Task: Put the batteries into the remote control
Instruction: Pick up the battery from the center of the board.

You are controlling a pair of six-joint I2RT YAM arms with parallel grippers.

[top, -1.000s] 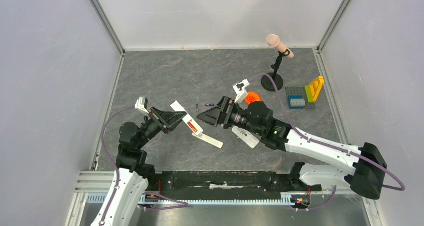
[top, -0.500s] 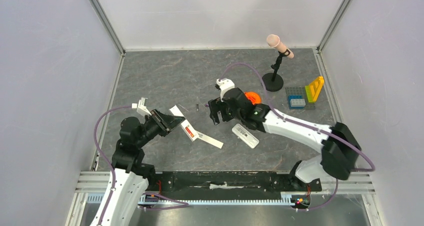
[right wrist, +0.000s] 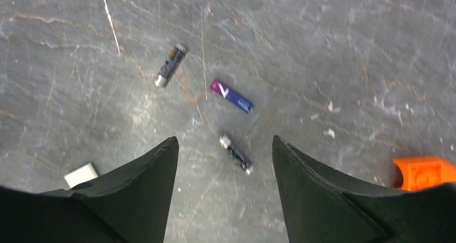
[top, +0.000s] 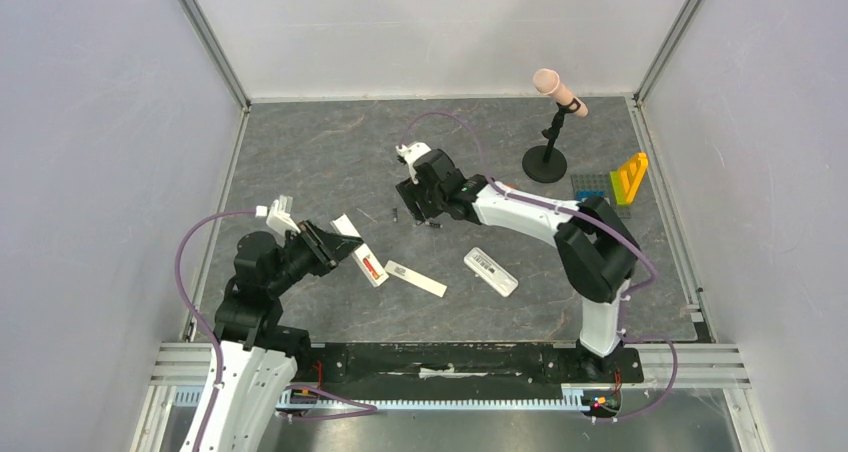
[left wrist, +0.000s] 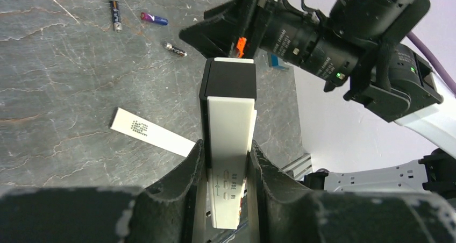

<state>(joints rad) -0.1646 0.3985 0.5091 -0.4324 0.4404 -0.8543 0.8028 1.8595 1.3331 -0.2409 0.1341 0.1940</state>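
On grey table, battery lies between parted right fingers; left fingers clamp the remote.

White remote gripped, tilted — three small batteries loose, near together

The remote control sat clamped in the left gripper, over the left half of the table toward its near edge. Just right of it a flat strip lay on the surface, and further right a short block. Three batteries lay scattered near the middle, below the right gripper, whose jaws stood apart. A stand and a plate of toy bricks stood toward the far right corner.
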